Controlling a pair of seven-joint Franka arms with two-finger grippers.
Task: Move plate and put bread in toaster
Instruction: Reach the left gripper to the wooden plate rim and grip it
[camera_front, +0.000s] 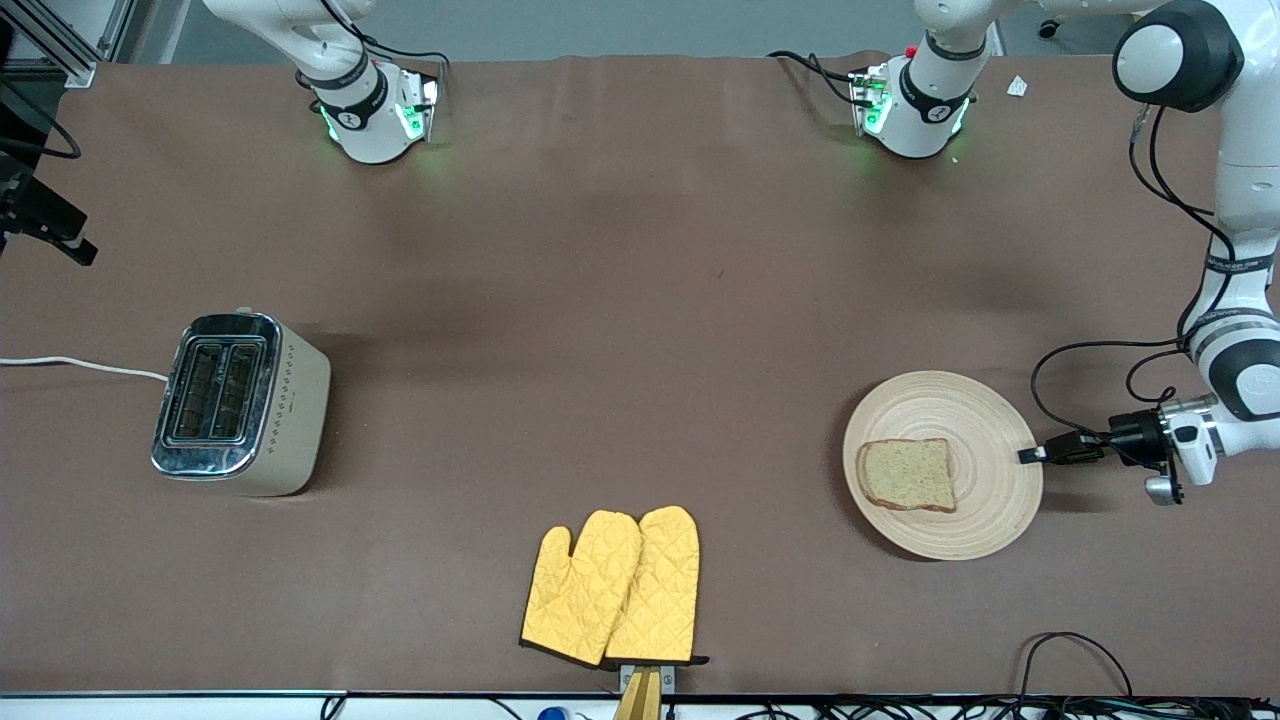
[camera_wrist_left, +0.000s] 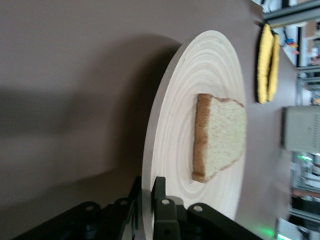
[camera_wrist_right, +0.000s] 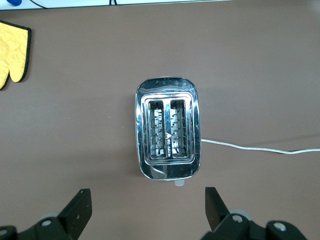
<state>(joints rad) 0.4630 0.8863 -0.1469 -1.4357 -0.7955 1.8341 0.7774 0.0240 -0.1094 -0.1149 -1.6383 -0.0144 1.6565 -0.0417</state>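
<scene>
The round wooden plate (camera_front: 960, 410) lies toward the left arm's end of the table, with the slice of brown bread (camera_front: 908, 474) flat on it. My left gripper (camera_front: 1030, 455) is shut on the plate's rim at the edge toward the left arm's end. In the left wrist view its two black fingers (camera_wrist_left: 159, 187) pinch the rim of the plate (camera_wrist_left: 200, 75), one above and one below, and the bread (camera_wrist_left: 222, 137) lies a little farther in. The cream toaster (camera_front: 235, 400) stands toward the right arm's end, both slots empty. My right gripper (camera_wrist_right: 147, 200) hangs open over the toaster (camera_wrist_right: 167, 127).
Two yellow oven mitts (camera_front: 615, 585) lie side by side near the table's front edge, between plate and toaster. The toaster's white cord (camera_front: 80, 365) runs off toward the right arm's end. Black cables (camera_front: 1075, 650) loop at the front edge near the plate.
</scene>
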